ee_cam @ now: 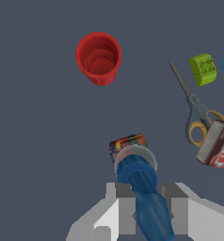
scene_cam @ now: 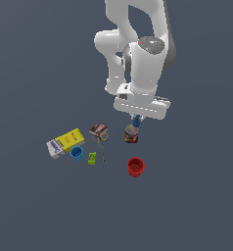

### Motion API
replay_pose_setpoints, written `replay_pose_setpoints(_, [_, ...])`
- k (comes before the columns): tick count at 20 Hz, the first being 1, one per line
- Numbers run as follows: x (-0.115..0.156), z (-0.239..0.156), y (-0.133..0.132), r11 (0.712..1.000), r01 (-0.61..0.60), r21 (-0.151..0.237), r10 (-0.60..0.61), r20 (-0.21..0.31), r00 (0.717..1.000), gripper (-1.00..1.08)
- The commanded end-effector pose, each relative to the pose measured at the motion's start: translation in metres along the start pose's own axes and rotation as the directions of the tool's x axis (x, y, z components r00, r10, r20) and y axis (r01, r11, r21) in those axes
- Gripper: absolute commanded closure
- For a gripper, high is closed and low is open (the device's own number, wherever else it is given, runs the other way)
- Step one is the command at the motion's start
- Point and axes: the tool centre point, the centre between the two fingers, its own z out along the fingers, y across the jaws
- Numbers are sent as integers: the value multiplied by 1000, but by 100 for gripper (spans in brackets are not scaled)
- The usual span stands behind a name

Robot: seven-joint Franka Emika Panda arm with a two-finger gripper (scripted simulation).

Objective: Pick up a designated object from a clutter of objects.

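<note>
My gripper (scene_cam: 136, 119) is shut on the tiny blue peg-shaped object (scene_cam: 136, 121), which hangs from the fingers just above the printed can (scene_cam: 131, 134). In the wrist view the blue object (ee_cam: 144, 197) sits between the two grey fingers (ee_cam: 125, 209) of the gripper (ee_cam: 149, 214), and its rounded end overlaps the printed can (ee_cam: 128, 146) below. The clutter lies on the dark floor: a red cup (scene_cam: 135, 166), brown box (scene_cam: 98, 130), green block (scene_cam: 91, 158), blue cup (scene_cam: 77, 153) and yellow-white box (scene_cam: 65, 142).
Scissors (scene_cam: 102, 147) with yellow handles lie between the brown box and the green block; they also show in the wrist view (ee_cam: 194, 106). The wrist view also shows the red cup (ee_cam: 99, 57), green block (ee_cam: 203, 69) and brown box (ee_cam: 218, 146).
</note>
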Motion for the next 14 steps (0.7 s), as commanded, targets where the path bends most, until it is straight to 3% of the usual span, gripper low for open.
replay_pose_setpoints(1, [-6, -20, 10, 1000, 0, 1, 0, 0, 1000, 108])
replay_pose_setpoints(14, [-38, -127, 61, 1000, 0, 1, 0, 1, 1000, 108])
